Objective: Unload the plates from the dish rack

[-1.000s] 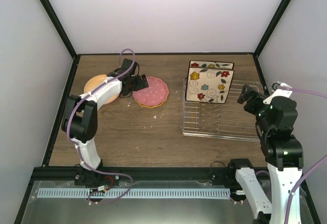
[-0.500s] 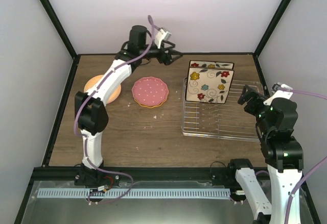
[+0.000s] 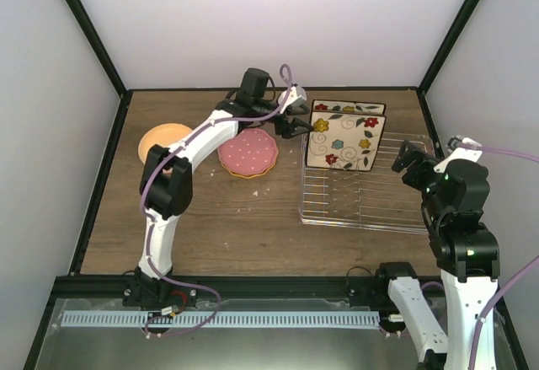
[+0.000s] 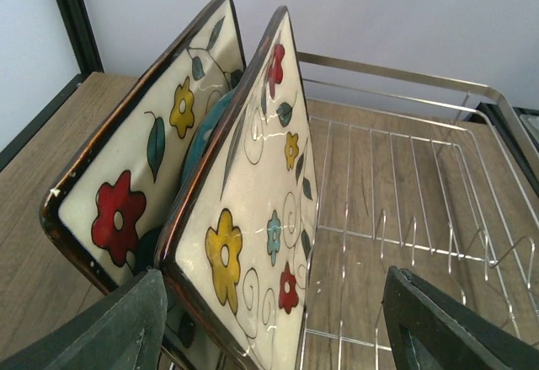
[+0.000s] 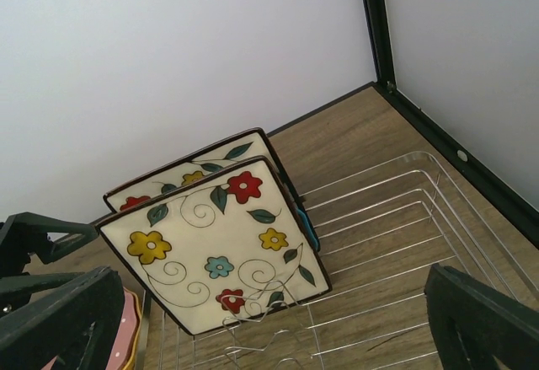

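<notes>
The silver wire dish rack [image 3: 362, 193] stands at the right. Two square cream flower plates lean upright at its far end, the front one [image 3: 341, 142] before the back one [image 3: 348, 107]. A teal plate [image 4: 202, 142] shows between them, mostly hidden. My left gripper [image 3: 299, 126] is open at the front plate's left edge. In the left wrist view the gripper [image 4: 282, 328] straddles that plate's [image 4: 253, 243] lower corner without touching it. My right gripper [image 3: 408, 158] is open and empty above the rack's right side. A dotted pink plate [image 3: 248, 151] tops a stack on the table. An orange plate [image 3: 160, 141] lies further left.
The rack's near rows of tines [image 5: 278, 353] hold nothing. The black frame posts and white walls close the table at the back and the sides. Bare wood table [image 3: 227, 218] lies in front of the plate stack.
My left arm has swung from the pink plate stack, up past the back wall, and right to the square plates at the rack's left end. The right arm has not moved.
</notes>
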Controlling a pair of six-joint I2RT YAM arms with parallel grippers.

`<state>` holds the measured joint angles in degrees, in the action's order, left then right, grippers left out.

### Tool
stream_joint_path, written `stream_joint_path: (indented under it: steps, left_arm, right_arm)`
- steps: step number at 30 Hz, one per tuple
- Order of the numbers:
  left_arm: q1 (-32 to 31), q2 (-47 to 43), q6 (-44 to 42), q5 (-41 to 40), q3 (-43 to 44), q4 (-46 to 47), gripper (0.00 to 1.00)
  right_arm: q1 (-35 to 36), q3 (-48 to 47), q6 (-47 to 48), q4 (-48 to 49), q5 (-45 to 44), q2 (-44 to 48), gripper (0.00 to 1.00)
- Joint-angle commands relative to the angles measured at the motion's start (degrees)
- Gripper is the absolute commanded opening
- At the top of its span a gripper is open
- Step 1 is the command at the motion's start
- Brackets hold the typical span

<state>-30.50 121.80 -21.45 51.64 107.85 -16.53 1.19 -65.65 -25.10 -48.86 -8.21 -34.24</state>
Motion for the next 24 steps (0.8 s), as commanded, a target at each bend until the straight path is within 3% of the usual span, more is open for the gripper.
stream_joint_path:
  steps: [1, 17, 24]
  left_arm:
    - [-0.9, 2.2, -3.8, 0.1, 0.1, 2.5, 0.72]
    - [-3.1, 6.8, -1.3, -0.4, 1.1, 8.5, 0.61]
    - [-4.4, 9.0, 4.0, -0.3, 1.3, 14.6, 0.37]
  right_arm:
    - [-0.3, -2.5, 0.7, -1.5, -1.3, -0.3, 1.00]
    - [-0.3, -5.1, 0.3, -4.1, -2.2, -1.6, 1.00]
    - [-0.3, -7.0, -0.1, -6.0, -2.5, -1.9, 1.00]
